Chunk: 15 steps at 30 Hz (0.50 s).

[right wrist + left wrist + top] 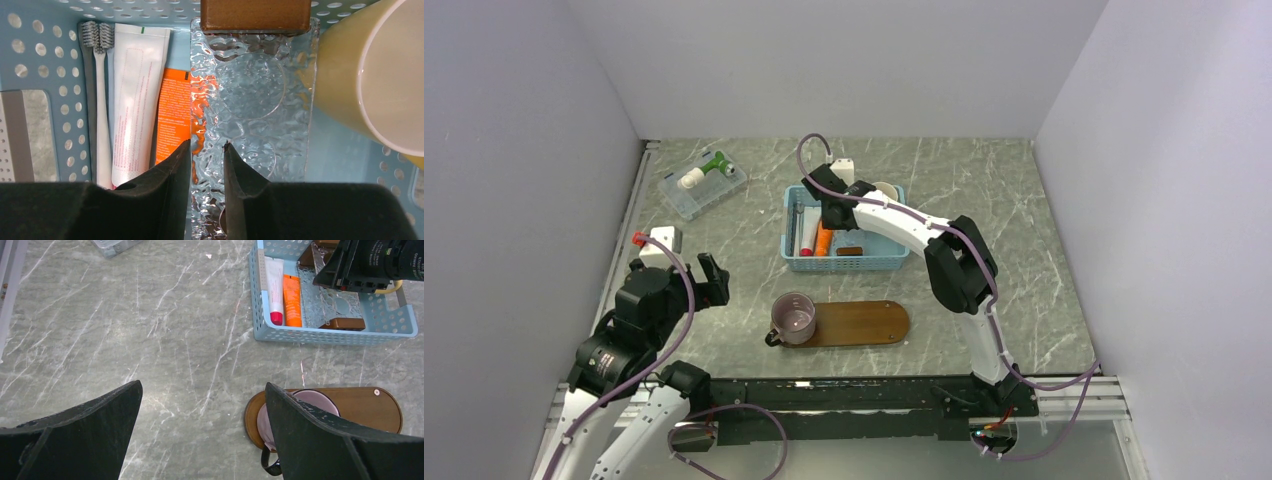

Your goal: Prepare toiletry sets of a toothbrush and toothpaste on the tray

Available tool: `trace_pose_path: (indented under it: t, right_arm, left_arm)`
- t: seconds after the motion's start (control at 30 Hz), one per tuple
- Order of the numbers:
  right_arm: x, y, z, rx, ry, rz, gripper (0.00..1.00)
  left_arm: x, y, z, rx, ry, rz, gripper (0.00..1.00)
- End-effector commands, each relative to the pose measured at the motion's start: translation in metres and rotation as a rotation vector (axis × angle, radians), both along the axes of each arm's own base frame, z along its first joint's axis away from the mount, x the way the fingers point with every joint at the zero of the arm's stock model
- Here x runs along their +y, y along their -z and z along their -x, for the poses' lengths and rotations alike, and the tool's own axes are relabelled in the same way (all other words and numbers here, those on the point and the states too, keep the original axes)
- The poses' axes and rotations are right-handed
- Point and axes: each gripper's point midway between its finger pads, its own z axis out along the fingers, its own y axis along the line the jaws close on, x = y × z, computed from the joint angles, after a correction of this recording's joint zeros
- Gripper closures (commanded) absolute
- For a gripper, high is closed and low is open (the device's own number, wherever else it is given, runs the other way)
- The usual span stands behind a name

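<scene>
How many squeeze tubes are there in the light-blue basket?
2. The white tube and the orange toothpaste lie side by side in the basket; more may be hidden.

There are two tools, the left tool point(202, 386) and the right tool point(206, 145), over one surface point(150, 315). On it are one blue basket point(330, 335), one wooden tray point(365, 407), one metal mug point(793, 318) and one clear box point(702, 185) holding one green-and-white item point(707, 168). The basket holds two toothbrushes, a grey toothbrush point(90, 100) and a white toothbrush point(103, 130); two tubes, a white tube point(135, 100) and an orange tube point(172, 115); one clear dish point(260, 110); one yellow cup point(360, 75); and two brown blocks, a far block point(255, 15) and a near block point(347, 323).
</scene>
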Motion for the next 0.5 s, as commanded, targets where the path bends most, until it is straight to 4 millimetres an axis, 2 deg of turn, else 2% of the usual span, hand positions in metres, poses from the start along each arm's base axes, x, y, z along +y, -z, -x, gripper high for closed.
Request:
trace_pose_path:
  t: [0.0,0.47]
  right_arm:
    - [0.007,-0.050,-0.013,-0.098,-0.015,-0.054,0.96]
    - [-0.005,-0.119,-0.006,-0.237,-0.005,-0.053,0.97]
  left_arm:
    - [-0.003,-0.004,-0.006,-0.019,0.009,0.005,0.01]
    - [-0.002,-0.004,-0.005,-0.023,0.003,0.008,0.00]
